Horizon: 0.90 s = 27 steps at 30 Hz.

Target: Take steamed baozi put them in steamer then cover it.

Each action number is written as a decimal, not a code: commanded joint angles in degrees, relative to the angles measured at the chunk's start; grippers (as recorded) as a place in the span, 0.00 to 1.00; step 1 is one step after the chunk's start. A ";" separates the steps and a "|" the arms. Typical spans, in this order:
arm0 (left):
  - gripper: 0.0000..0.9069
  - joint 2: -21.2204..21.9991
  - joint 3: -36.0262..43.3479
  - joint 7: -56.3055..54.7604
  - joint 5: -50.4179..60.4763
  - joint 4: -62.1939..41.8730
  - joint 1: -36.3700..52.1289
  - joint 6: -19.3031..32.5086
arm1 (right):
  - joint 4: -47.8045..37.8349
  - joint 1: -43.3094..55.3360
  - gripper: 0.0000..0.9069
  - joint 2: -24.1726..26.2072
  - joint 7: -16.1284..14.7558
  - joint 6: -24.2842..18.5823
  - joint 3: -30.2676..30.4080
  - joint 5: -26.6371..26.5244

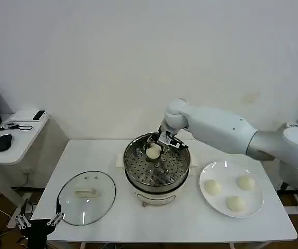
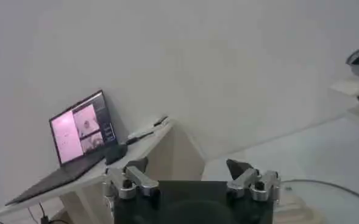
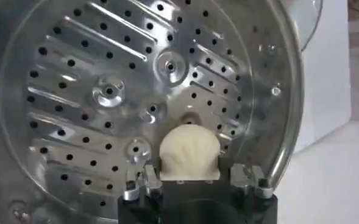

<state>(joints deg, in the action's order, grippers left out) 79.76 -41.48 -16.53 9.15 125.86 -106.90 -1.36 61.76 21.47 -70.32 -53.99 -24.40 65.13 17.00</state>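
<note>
Head view shows my right arm reaching in from the right edge of the white table [image 1: 190, 218], bent at the elbow, wrist tipped down over the round shiny stainless-steel steamer [image 1: 138, 179] that stands at the table's middle toward the back edge. My right gripper [image 1: 154, 150] hangs inside the pot's back rim, fingers clamped on one small cream-white steamed bun [image 1: 152, 152]. In the right wrist view that bun [image 3: 189, 152] sits pinched between my fingers [image 3: 144, 182], just above the perforated tray [image 3: 106, 91]. Three more buns [image 1: 234, 193] lie on the flat white plate [image 1: 211, 199] near the right edge. The round clear glass cover [image 1: 86, 197] with its cream handle lies flat toward the front left corner. My left gripper [image 1: 37, 224] waits high off that corner, fingers [image 2: 130, 180] spread apart, holding nothing.
</note>
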 commanded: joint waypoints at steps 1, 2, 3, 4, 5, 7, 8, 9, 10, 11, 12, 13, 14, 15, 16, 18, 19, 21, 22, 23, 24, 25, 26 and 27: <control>1.00 0.02 0.01 -0.04 0.04 0.03 -0.02 0.02 | -2.39 -0.53 0.76 -0.85 0.61 -1.55 -0.02 1.93; 1.00 0.02 0.02 -0.06 0.04 0.06 -0.03 0.02 | -2.65 -0.58 0.79 -0.95 0.74 -1.73 -0.10 2.11; 1.00 0.02 0.02 -0.07 0.03 0.10 -0.05 0.02 | -2.81 -0.64 0.89 -1.01 0.90 -1.88 -0.16 2.18; 1.00 0.04 0.01 -0.09 0.05 0.13 -0.04 0.04 | -2.94 -0.69 0.96 -1.09 1.25 -2.11 -0.25 2.17; 1.00 0.06 0.01 -0.09 0.04 0.17 -0.06 0.04 | -2.99 -0.75 1.00 -1.15 1.26 -2.22 -0.28 2.03; 1.00 0.10 0.04 -0.14 0.07 0.37 -0.08 0.03 | -2.89 -0.76 1.00 -1.15 1.62 -2.42 -0.23 1.72; 1.00 0.08 0.04 -0.12 0.07 0.40 -0.13 0.03 | -2.82 -0.83 1.00 -1.14 1.89 -2.65 -0.43 1.68; 1.00 0.07 0.08 -0.13 0.08 0.42 -0.17 0.03 | -2.58 -0.84 1.00 -1.02 2.08 -2.73 -0.81 1.53; 1.00 0.06 0.08 -0.14 0.10 0.39 -0.15 0.02 | -2.24 -0.73 1.00 -0.87 2.18 -2.67 -1.08 1.13; 1.00 0.01 0.10 -0.13 0.12 0.32 -0.11 0.01 | -1.61 -0.48 1.00 -0.53 2.26 -2.49 -1.26 0.59; 1.00 -0.08 0.12 -0.11 0.12 0.39 -0.11 0.01 | -0.57 0.05 1.00 0.26 1.81 -1.87 -1.27 -0.22; 1.00 -0.14 0.13 -0.08 0.11 0.48 -0.10 0.01 | 0.77 0.90 1.00 0.91 1.48 -0.96 -1.16 -0.99; 1.00 -0.17 0.13 -0.06 0.08 0.57 -0.06 -0.02 | 2.09 1.32 1.00 1.41 1.11 0.24 -1.03 -1.86; 1.00 -0.24 0.14 -0.05 0.08 0.66 -0.03 -0.04 | 3.22 2.09 1.00 2.33 0.83 0.69 -0.83 -2.69; 1.00 -0.28 0.20 -0.01 0.07 0.76 -0.03 -0.05 | 4.94 3.65 1.00 3.82 0.56 1.69 -0.22 -4.12; 1.00 -0.42 0.51 0.01 0.08 0.89 -0.04 -0.06 | 8.67 6.02 1.00 6.89 -0.10 5.52 0.65 -8.97; 1.00 -0.46 0.68 0.01 0.09 0.94 -0.04 -0.06 | 10.17 7.54 1.00 8.27 -0.34 6.81 0.99 -10.08; 1.00 -0.68 1.09 0.07 0.05 1.04 0.00 -0.15 | 13.15 10.31 1.00 11.61 -0.64 10.09 1.49 -11.31; 1.00 -0.81 1.23 0.13 0.02 1.12 0.07 -0.16 | 14.56 11.10 1.00 13.57 -0.70 11.37 1.94 -12.25; 1.00 -0.96 1.32 0.20 -0.09 1.24 0.15 -0.19 | 15.51 12.11 1.00 15.00 -0.91 13.43 2.55 -12.89; 1.00 -1.21 1.40 0.27 -0.33 1.33 0.23 -0.26 | 16.63 13.04 1.00 16.97 -0.98 14.50 3.01 -13.17; 1.00 -1.43 1.43 0.33 -0.59 1.48 0.35 -0.35 | 17.51 13.58 1.00 18.74 -0.99 15.30 3.68 -13.62; 1.00 -1.65 1.43 0.39 -0.73 1.61 0.49 -0.37 | 18.28 14.39 1.00 20.23 -1.00 16.12 4.45 -14.38; 1.00 -2.03 1.40 0.47 -0.94 1.77 0.59 -0.39 | 18.97 15.18 1.00 21.50 -1.00 17.02 5.17 -15.20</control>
<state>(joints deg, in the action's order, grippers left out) 78.12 -40.23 -16.00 8.37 127.65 -106.22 -1.79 75.00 32.04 -55.80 -54.67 -13.06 68.84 5.85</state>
